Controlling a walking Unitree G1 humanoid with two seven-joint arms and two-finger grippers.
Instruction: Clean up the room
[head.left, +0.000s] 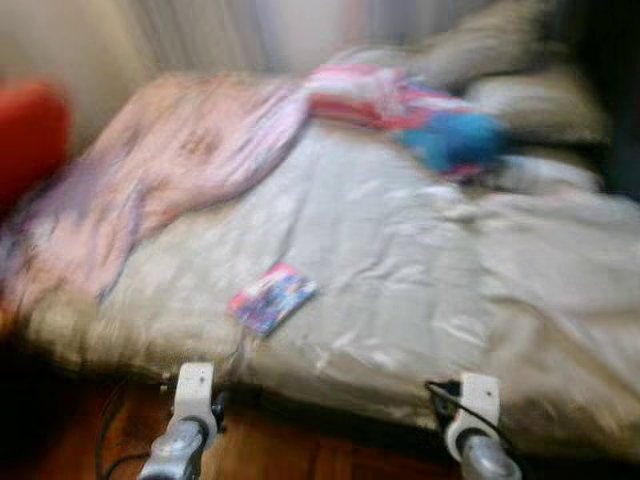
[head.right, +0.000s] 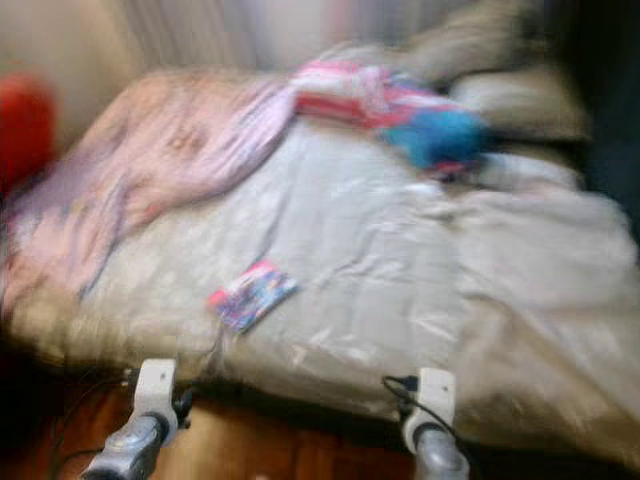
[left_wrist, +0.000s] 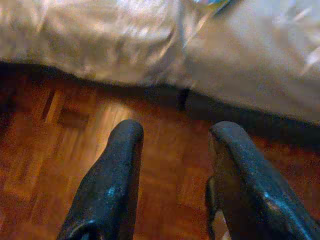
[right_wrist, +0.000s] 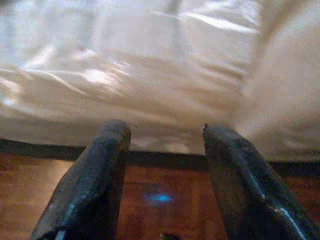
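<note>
Your head views are blurred. Items before you:

- Bed (head.left: 420, 270): pale crumpled sheet, wooden floor (left_wrist: 75, 150) along its near edge.
- Small colourful packet (head.left: 271, 296): flat on the sheet near the bed's front edge, closer to your left arm.
- Pink patterned blanket (head.left: 170, 170): heaped along the bed's left side.
- Pink-and-red cloth (head.left: 365, 95) and blue item (head.left: 455, 140): touching, at the far end by the pillows (head.left: 520, 90).
- Red object (head.left: 30, 135): left of the bed, too blurred to identify.
- Left claw (left_wrist: 172, 150): fingers apart, empty, high over the floor just before the bed edge.
- Right claw (right_wrist: 165, 150): fingers apart, empty, likewise facing the bed edge.
</note>
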